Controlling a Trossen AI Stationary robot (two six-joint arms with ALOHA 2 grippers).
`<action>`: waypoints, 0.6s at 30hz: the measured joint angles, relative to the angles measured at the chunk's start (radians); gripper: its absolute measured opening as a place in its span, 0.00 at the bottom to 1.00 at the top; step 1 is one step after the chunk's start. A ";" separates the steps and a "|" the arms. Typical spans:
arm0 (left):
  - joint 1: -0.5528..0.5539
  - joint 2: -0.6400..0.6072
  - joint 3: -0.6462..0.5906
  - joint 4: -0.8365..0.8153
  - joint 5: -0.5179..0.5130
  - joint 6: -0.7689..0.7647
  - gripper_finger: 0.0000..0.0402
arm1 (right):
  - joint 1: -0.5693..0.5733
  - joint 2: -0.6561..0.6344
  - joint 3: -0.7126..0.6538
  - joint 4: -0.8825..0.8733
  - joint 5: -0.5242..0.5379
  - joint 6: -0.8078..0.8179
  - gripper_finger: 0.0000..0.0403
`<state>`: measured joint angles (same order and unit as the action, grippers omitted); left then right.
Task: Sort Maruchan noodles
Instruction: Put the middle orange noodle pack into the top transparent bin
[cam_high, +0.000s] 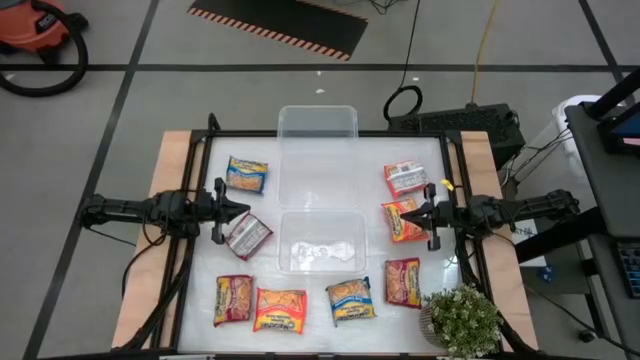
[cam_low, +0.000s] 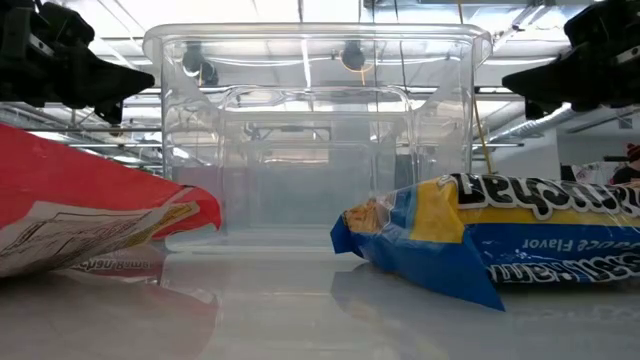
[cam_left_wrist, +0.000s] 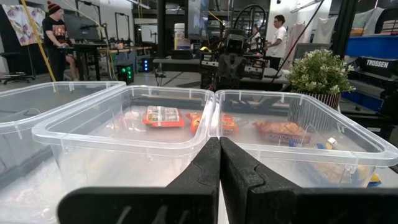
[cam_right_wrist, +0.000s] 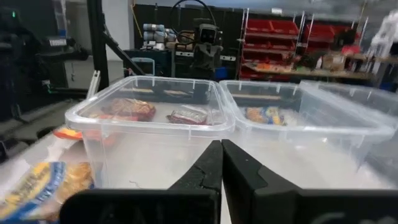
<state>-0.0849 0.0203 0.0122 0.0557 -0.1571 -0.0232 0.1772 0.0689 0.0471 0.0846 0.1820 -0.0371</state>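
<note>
A: So, where was the left gripper?

B: Over the table's left side, fingers clenched flat together and holding nothing. Right by the tips, on the near side, lay a silver-red packet. A blue-yellow packet lay on the far side of the tips.

A: And the right gripper?

B: Mirrored on the right side, its fingers pressed shut too, empty. An orange packet lay right at the tips, and a red-white packet a little beyond it, on the far side.

A: The rest of the noodles?

B: Along the near edge of the table, well clear of both sets of fingers: a red packet, an orange-yellow one, a blue one and another red one beside a small plant.

A: Between the grippers?

B: Three clear bins, all without packets inside. The near bin sat between the two sets of fingertips, and the other two stood past it, almost touching.
</note>
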 joint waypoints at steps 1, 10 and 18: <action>0.000 0.000 0.000 0.000 0.000 0.000 0.01 | 0.000 0.000 0.000 -0.004 0.005 0.009 0.00; 0.000 0.000 0.000 0.000 0.000 0.000 0.01 | -0.001 0.004 0.015 0.002 0.057 -0.008 0.00; 0.000 0.000 0.000 0.000 0.000 0.006 0.01 | -0.001 0.110 0.179 -0.070 0.145 -0.005 0.00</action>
<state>-0.0846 0.0201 0.0124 0.0555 -0.1570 -0.0175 0.1764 0.1791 0.2260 0.0143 0.3272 -0.0419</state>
